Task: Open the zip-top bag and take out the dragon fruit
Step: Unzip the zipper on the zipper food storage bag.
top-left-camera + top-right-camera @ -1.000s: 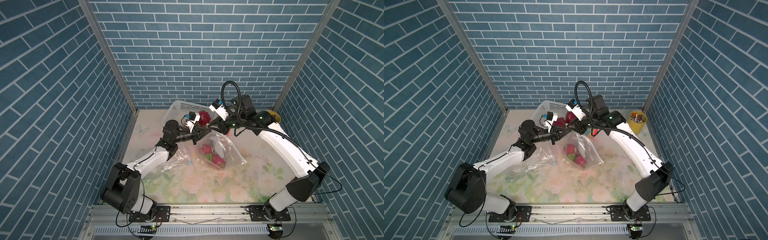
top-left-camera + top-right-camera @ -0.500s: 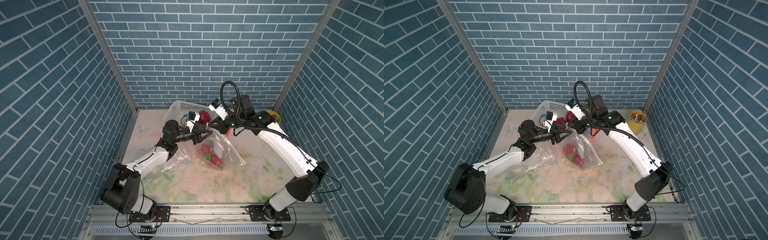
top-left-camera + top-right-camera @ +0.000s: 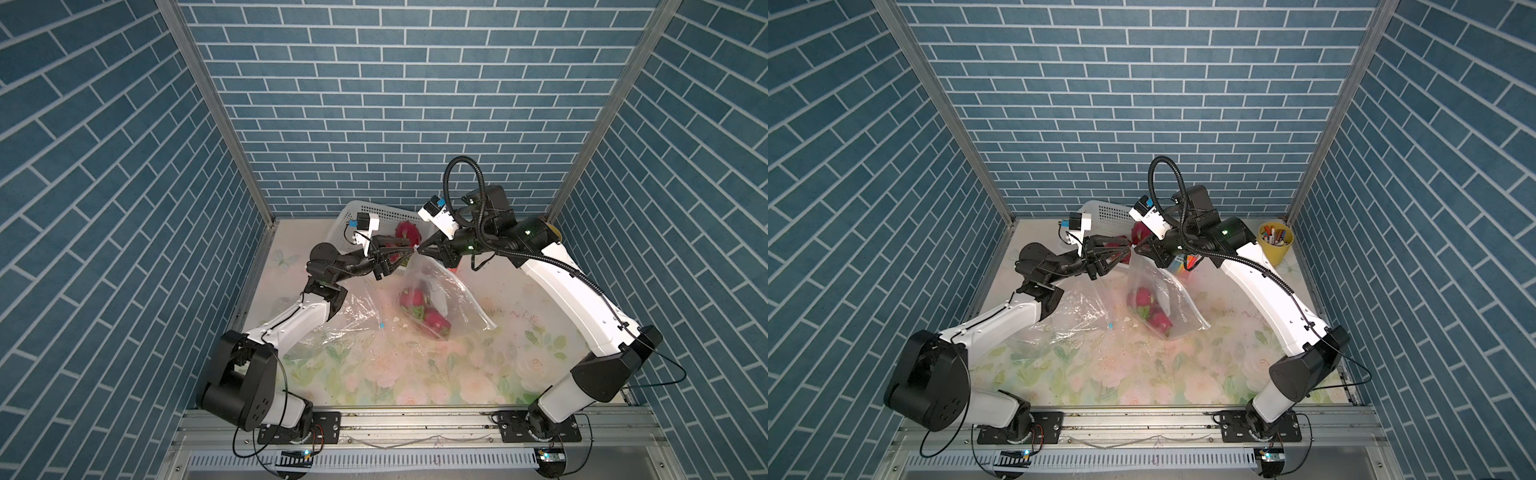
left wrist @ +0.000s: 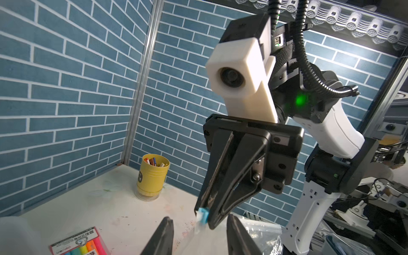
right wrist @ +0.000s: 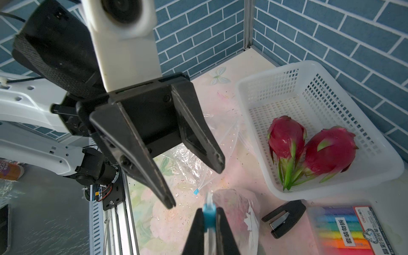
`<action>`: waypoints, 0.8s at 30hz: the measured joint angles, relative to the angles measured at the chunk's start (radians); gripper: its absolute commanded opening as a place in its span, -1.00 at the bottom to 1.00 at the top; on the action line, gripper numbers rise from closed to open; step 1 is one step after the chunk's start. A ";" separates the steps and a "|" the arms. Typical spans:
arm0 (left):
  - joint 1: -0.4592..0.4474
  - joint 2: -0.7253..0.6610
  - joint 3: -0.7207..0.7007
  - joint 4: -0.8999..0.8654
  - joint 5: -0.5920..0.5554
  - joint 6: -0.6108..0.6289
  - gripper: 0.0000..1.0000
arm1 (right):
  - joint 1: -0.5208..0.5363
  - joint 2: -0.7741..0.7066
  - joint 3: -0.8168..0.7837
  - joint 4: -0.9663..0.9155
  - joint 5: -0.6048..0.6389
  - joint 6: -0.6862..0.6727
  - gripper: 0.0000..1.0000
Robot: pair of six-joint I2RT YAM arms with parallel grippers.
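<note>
Between tapered black right fingers (image 5: 193, 236), blue plastic slider (image 5: 209, 215) atop crinkly clear bag (image 5: 231, 205)

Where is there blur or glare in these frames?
Left wrist view: blue slider slightly soft, wall patch washed out. Right wrist view: dragon fruits and basket crisp. Both top views: evenly lit, sharp, sheen on the empty bag.

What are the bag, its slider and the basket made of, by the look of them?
The zip-top bag: thin clear plastic film, glossy; it creases and shows the dragon fruit through. The blue slider: likely hard moulded plastic, matte. The basket: white rigid plastic, with a moulded grid of holes.
</note>
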 measured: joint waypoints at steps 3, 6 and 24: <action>-0.003 0.018 0.000 0.022 0.006 -0.031 -0.07 | 0.000 0.000 -0.011 0.000 -0.001 0.000 -0.85; -0.010 0.026 0.001 0.034 0.008 -0.040 0.00 | 0.000 0.000 -0.013 0.001 -0.007 0.000 -0.85; -0.032 0.101 0.058 0.074 0.037 -0.097 -1.00 | -0.012 -0.010 -0.040 0.024 0.006 0.000 -0.86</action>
